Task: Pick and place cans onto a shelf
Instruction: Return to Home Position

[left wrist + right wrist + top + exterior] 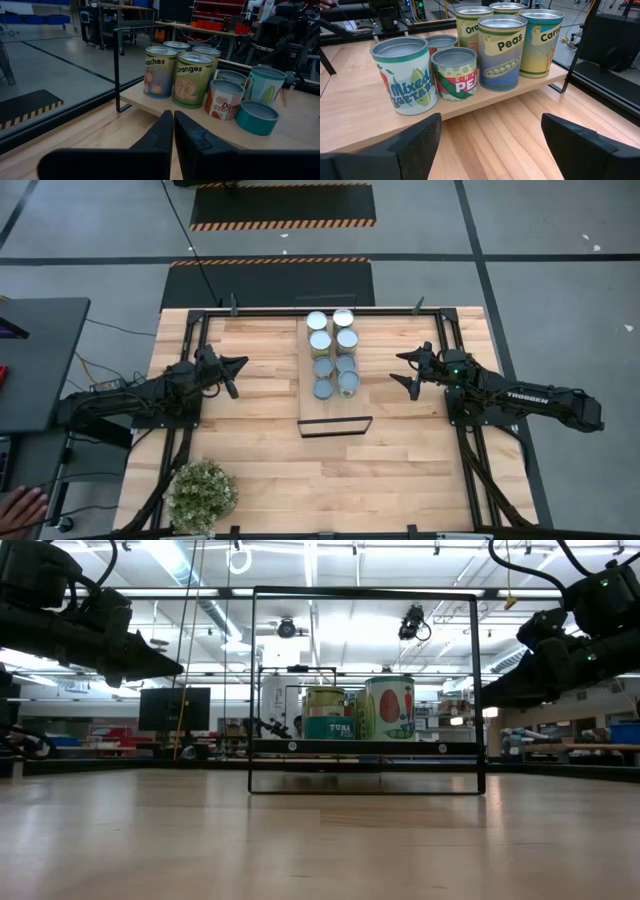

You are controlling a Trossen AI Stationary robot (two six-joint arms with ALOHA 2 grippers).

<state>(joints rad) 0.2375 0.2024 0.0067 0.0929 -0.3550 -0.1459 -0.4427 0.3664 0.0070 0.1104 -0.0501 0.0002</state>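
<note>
Several cans stand upright in two rows on the far part of the shelf, a narrow light-wood board at the table's middle with a black frame at its near end. The cans also show in the low view. My left gripper hovers left of the shelf, shut and empty; its wrist view shows the Peaches and Oranges cans ahead. My right gripper hovers right of the shelf, open and empty, facing the Peas and Mixed cans.
A bushy potted plant stands at the table's near left corner. A person's hand shows off the table at the lower left, beside a grey side table. Bare tabletop lies on both sides of the shelf.
</note>
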